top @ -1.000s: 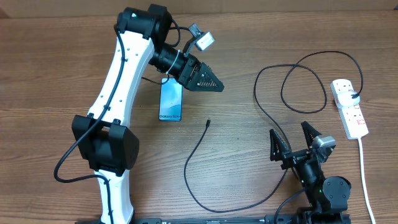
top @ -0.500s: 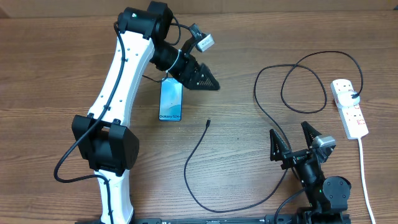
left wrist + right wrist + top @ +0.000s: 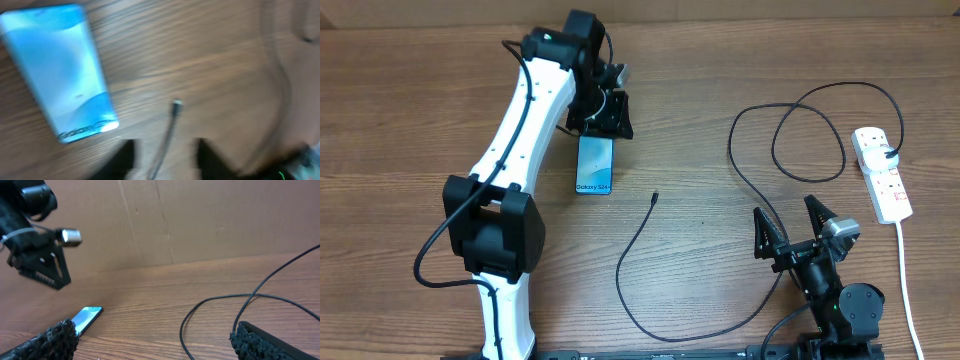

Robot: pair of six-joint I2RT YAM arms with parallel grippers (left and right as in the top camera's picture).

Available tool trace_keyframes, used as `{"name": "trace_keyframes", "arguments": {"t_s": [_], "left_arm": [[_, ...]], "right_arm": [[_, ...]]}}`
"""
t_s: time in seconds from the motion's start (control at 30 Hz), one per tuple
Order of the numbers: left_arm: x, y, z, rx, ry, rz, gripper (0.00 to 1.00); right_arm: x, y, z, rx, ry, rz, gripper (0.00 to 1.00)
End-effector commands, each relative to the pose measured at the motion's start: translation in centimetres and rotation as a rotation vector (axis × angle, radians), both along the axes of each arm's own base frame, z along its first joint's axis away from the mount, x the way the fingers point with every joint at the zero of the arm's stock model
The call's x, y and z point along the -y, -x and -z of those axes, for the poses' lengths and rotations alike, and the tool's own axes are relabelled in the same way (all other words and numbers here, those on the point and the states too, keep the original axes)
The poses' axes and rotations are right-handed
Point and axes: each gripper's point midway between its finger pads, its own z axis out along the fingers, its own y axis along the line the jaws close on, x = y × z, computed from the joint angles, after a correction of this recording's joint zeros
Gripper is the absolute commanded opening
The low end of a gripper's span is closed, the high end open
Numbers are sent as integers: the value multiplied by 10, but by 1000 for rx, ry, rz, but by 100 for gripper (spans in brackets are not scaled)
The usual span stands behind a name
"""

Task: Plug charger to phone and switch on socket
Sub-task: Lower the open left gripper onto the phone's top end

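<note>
Swung back, left pincer points down over the phone.

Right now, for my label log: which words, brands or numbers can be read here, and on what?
"Galaxy S24": low on the phone's blue screen, overhead view.
Left wrist view: that same line is too blurred to read.
On the power strip: any markings are too small to read.

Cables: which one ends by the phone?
The thin black charger: it ends loose just right of the phone. The white cord runs from the socket.
</note>
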Motion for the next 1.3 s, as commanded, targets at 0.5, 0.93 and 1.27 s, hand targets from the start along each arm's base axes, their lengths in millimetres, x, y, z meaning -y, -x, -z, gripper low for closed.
{"name": "trace_keyframes", "arguments": {"t_s": [0.5,0.93,1.27], "left_arm": [[-53,3,108,9,-358,-211,100],[-60,7,135,31,-378,-217,93],[-55,31,136,-64,-371,-189,78]], "right_arm": [[-1,0,2,3,1,-4,100],[-1,0,2,3,1,-4,100],[-1,0,2,3,1,-4,100]]}}
